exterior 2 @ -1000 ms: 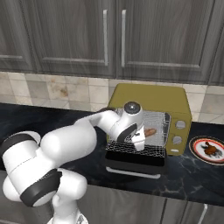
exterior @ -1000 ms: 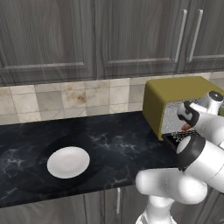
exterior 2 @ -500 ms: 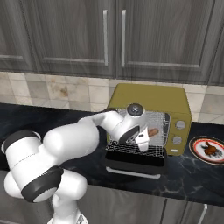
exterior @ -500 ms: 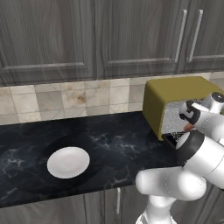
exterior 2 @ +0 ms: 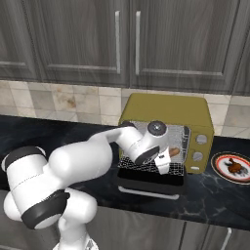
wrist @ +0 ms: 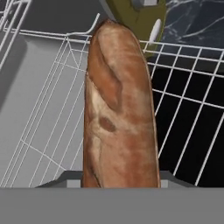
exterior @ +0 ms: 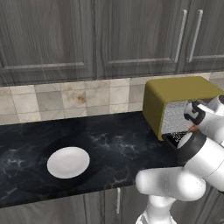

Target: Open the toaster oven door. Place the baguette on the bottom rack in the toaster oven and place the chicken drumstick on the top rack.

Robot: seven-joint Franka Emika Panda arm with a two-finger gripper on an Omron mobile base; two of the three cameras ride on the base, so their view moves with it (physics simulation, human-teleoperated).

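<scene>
Baguette [wrist: 120, 109]: slim brown loaf with slashes, held lengthwise along the gripper, its far end over the wire mesh inside the oven mouth; in the right base view a brown tip [exterior 2: 173, 152] pokes out beside the hand.
Handling: judged light and stiff, with a rough crust unlikely to slip — hard pinching could crack it. Best taken across the narrow width near mid-length; the present hold looks nearer one end, so the far end may droop.
Gripper [exterior 2: 163, 163]: jaws narrow, closed on the baguette.
Rack under loaf [wrist: 183, 113]: silvery wire shelf; upper or lower cannot be told from the hand view.
Toaster oven [exterior 2: 166, 105]: mustard-yellow, one unit, on the dark counter.
Toaster oven door [exterior 2: 151, 185]: folded down flat in front — open.
Chicken drumstick [exterior 2: 236, 167]: one reddish-brown piece on a rimmed plate [exterior 2: 220, 158], just right of the oven.
White plate [exterior: 68, 162]: one, bare, well left of the oven.
Count: one baguette, one drumstick, two plates.
</scene>
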